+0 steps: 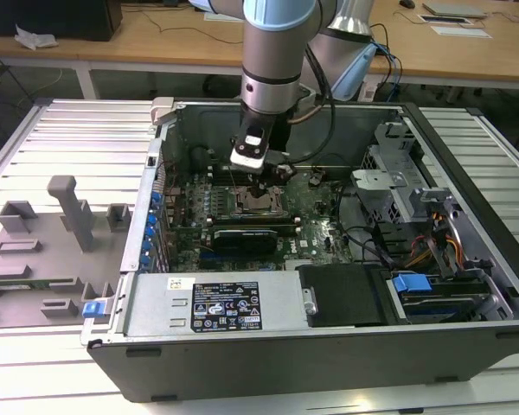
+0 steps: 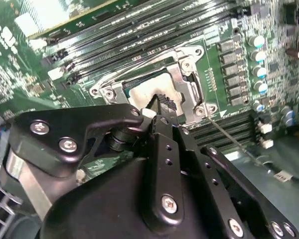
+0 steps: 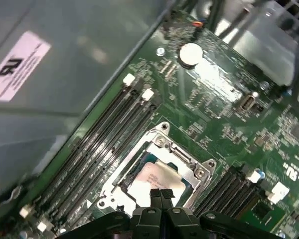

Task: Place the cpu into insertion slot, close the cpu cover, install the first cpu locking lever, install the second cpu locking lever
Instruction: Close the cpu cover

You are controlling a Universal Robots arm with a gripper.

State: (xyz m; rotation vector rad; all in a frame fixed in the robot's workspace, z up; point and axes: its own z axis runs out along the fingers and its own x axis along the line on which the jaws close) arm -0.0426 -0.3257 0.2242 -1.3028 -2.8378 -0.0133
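The cpu [image 3: 154,175] lies in the insertion slot [image 1: 258,206] on the green motherboard, its dull silver top showing. The cpu cover [image 3: 188,160] lies flat over it, and the chip shows through the cover's window [image 2: 142,94]. In the second wrist view the silver frame of the cover [image 2: 178,74] surrounds the chip. My gripper [image 3: 160,194] hangs just above the chip's edge with its fingertips [image 2: 164,103] pressed together and nothing between them. A thin metal lever rod [image 2: 230,141] slants away from one corner of the socket.
Long black memory slots [image 3: 102,139] run on both sides of the socket. A black card [image 1: 249,235] lies just in front of it. The open computer case [image 1: 156,156] walls the board in, with the power supply [image 1: 225,303], drive bays and cables [image 1: 432,242] around it.
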